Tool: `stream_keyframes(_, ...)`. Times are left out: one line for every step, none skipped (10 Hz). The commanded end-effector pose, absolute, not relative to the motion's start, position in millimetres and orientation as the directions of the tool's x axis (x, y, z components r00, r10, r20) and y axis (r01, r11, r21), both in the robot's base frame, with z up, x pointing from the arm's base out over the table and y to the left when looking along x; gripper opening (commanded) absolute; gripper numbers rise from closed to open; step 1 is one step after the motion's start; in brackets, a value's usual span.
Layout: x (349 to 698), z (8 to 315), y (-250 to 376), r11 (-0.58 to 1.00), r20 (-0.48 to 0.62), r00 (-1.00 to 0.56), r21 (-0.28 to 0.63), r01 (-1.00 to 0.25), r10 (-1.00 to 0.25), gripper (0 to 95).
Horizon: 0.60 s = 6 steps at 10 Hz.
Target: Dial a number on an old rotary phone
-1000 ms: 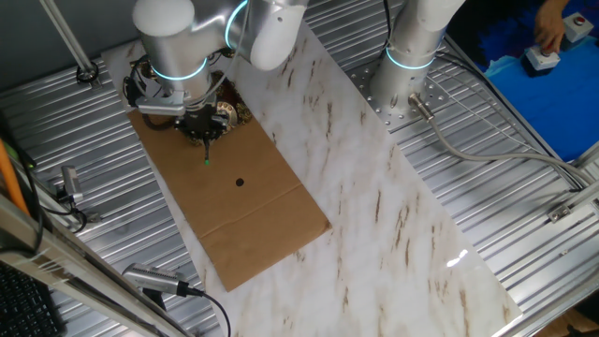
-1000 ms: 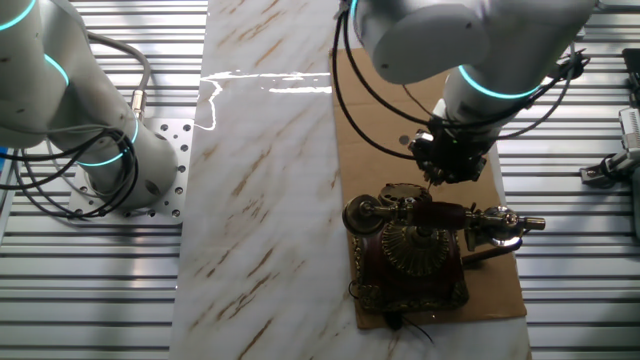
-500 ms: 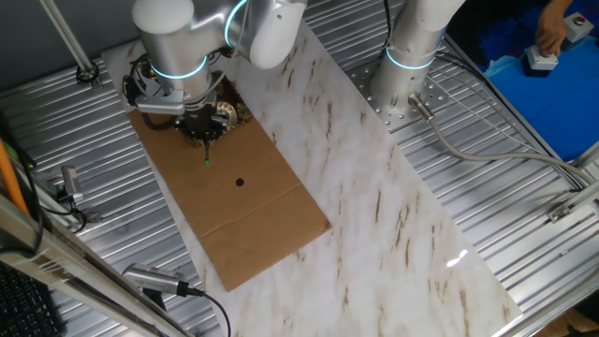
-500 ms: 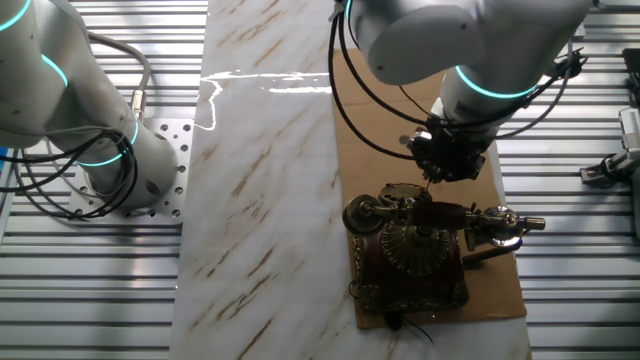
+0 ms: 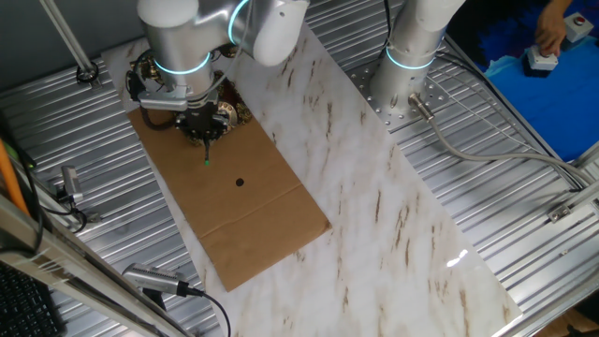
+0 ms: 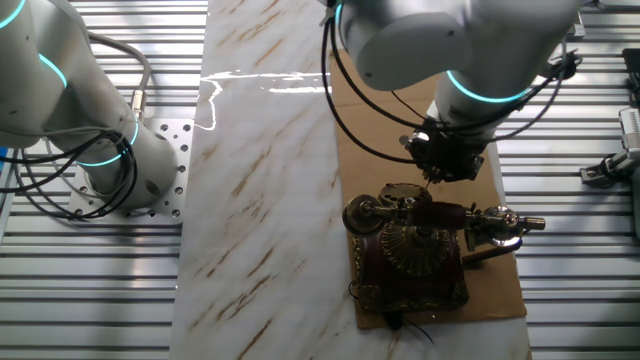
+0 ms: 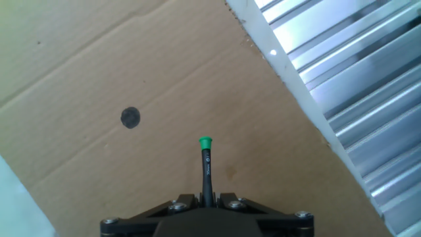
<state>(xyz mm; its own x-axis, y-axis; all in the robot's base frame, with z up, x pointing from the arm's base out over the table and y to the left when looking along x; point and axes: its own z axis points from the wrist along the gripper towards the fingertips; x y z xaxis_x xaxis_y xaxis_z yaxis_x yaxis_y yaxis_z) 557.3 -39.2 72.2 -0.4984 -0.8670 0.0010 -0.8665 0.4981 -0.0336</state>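
Hand view first: my gripper (image 7: 206,197) is closed on the stick (image 7: 205,170), thin and black, green tip pointing away from the fingers. Under the tip I see only cardboard (image 7: 99,72), no phone in this view. A dark round spot (image 7: 130,117) sits on the cardboard left of the stick tip, apart from it. Ribbed metal (image 7: 355,85) runs along the cardboard's right edge.

In the other fixed view the phone (image 6: 415,250) stands at the near end of the cardboard (image 6: 370,150), next to the marble slab (image 6: 260,180). Handset (image 6: 440,214) lies across the top of the phone, dial (image 6: 418,246) just beyond it. The gripper (image 6: 440,165) hangs above the far side of the phone, stick pointing down toward the handset area; whether the stick touches the phone I cannot tell.

In one fixed view the phone (image 5: 225,112) is mostly hidden behind the gripper (image 5: 204,126), at the far end of the cardboard (image 5: 243,206). The green tip (image 5: 206,163) shows over bare cardboard, the spot (image 5: 240,183) further along from the phone. A second arm base (image 5: 412,65) stands well right of the phone, past the slab.
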Motion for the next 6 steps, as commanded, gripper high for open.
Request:
stream_keyframes(559.5,70.7,-38.4,0.496,-0.002,-0.497,-0.033,-0.867,-0.868,0.0)
stream_keyframes(560.6,69.6,-37.8,0.496,-0.001,-0.496,-0.036,-0.868,-0.868,0.0)
stream_keyframes(560.8,69.3,-38.0,0.494,-0.003,-0.495,-0.036,-0.869,-0.869,0.0)
stream_keyframes(560.8,69.0,-38.3,0.494,-0.004,-0.494,-0.037,-0.869,-0.869,0.0)
stream_keyframes(561.0,68.8,-38.3,0.494,-0.003,-0.495,-0.037,-0.868,-0.869,0.0)
stream_keyframes(561.6,68.3,-37.7,0.497,0.0,-0.497,-0.037,-0.867,-0.868,0.0)
